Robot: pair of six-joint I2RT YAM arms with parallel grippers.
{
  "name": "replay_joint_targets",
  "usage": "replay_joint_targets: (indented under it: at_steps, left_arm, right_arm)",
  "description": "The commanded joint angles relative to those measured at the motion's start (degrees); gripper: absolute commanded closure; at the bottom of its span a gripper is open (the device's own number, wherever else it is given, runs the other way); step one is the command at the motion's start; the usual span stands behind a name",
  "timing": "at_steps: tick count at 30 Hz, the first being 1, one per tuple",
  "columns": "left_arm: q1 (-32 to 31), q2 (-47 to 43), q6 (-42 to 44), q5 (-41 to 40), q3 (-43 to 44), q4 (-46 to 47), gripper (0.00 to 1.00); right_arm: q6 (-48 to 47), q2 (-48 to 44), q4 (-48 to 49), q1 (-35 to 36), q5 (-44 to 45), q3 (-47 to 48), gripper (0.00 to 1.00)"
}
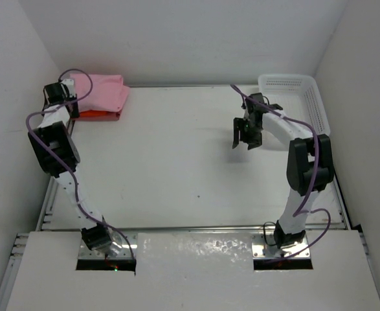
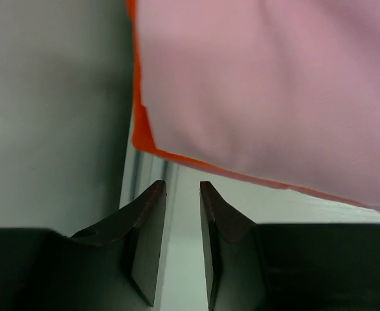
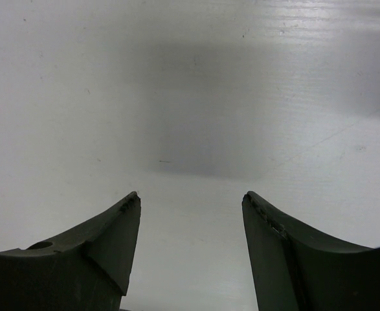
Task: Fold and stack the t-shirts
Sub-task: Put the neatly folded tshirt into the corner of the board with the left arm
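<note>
The left wrist view is showing the left gripper (image 2: 183, 188) narrowly parted and empty, beside the smooth light pink shirt (image 2: 274, 84) covering the orange shirt (image 2: 142, 137). Overhead, both are lying at the table's (image 1: 177, 162) far-left corner; the right gripper (image 3: 191, 197) is hovering wide apart, empty.

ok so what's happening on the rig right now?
A folded pink t-shirt lies on the orange t-shirt in the far-left corner of the table. The left pincer sits just off the stack's edge, jaws a narrow gap apart, holding nothing. The right pincer hangs open over bare table near the white basket, also empty.
</note>
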Motion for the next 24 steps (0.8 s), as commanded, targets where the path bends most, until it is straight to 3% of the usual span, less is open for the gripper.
replay_joint_targets:
  at_steps: [1,8,13,24]
  left_arm:
    - [1.3,-5.2,-2.3,4.6,0.7,5.2,0.74]
    - [0.9,-6.7,-6.5,15.5,5.0,6.6,0.74]
    - [-1.2,2.7,-7.0,20.5,17.6,-0.2,0.74]
    - [-4.7,6.6,-1.3,11.8,13.0,-1.3,0.76]
  right_arm:
    - [1.4,-3.7,-0.4,-0.2,1.1,1.8,0.38]
    - [1.9,-5.9,1.7,-0.2,0.9,-2.9,0.38]
    - [1.8,-8.0,4.5,-0.2,0.6,-7.6,0.38]
    - [0.6,-8.0,5.4,-0.2,0.0,-8.9,0.38]
